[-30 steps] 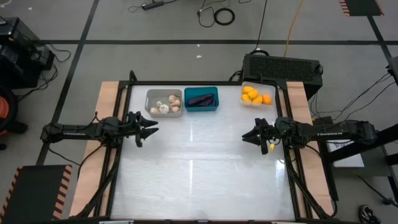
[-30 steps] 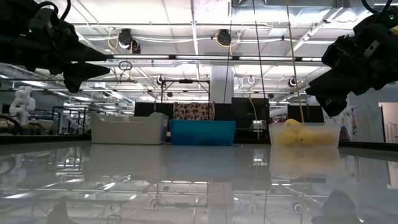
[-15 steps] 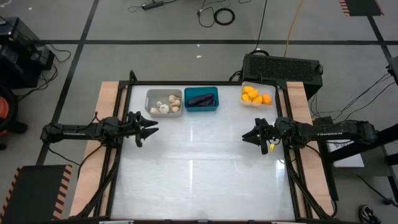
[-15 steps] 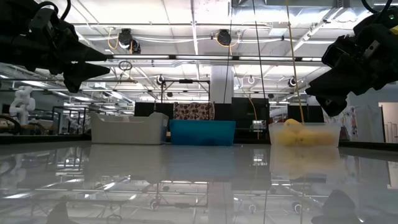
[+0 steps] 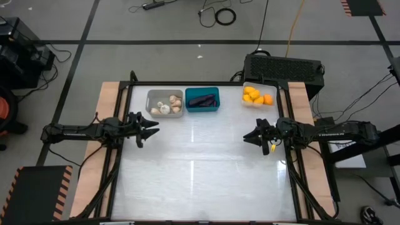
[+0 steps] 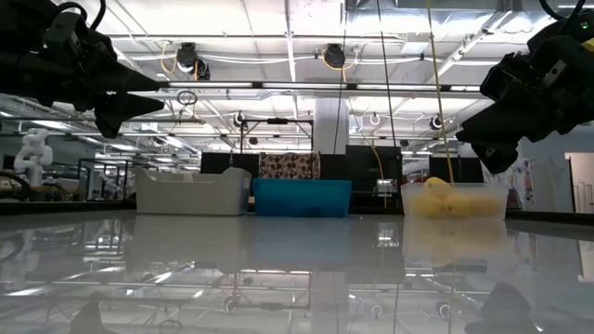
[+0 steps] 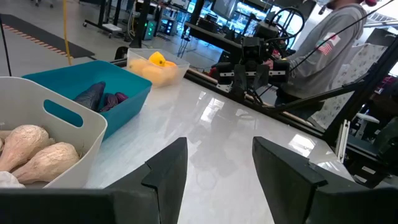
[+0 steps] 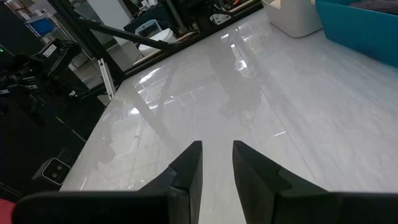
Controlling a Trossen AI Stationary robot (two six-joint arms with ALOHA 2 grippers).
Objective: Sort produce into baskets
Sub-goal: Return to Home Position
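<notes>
Three baskets stand in a row along the table's far edge. The light grey basket (image 5: 165, 103) holds pale beige bulbs (image 7: 31, 146). Dark purple vegetables (image 7: 93, 96) lie in the teal basket (image 5: 202, 100), and yellow-orange fruits (image 5: 257, 95) in the clear basket (image 7: 158, 65). My left gripper (image 5: 153, 128) hangs level above the table's left side, near the grey basket, open and with nothing between its fingers (image 7: 219, 142). My right gripper (image 5: 247, 135) hangs above the right side, tipped slightly down, its fingers a narrow gap apart and holding nothing (image 8: 216, 144).
The glossy white tabletop (image 5: 200, 169) lies bare between the arms and toward the near edge. A black box with cables (image 5: 284, 67) sits just beyond the far right corner. A person (image 7: 329, 56) stands beyond the table's right side, behind my right arm.
</notes>
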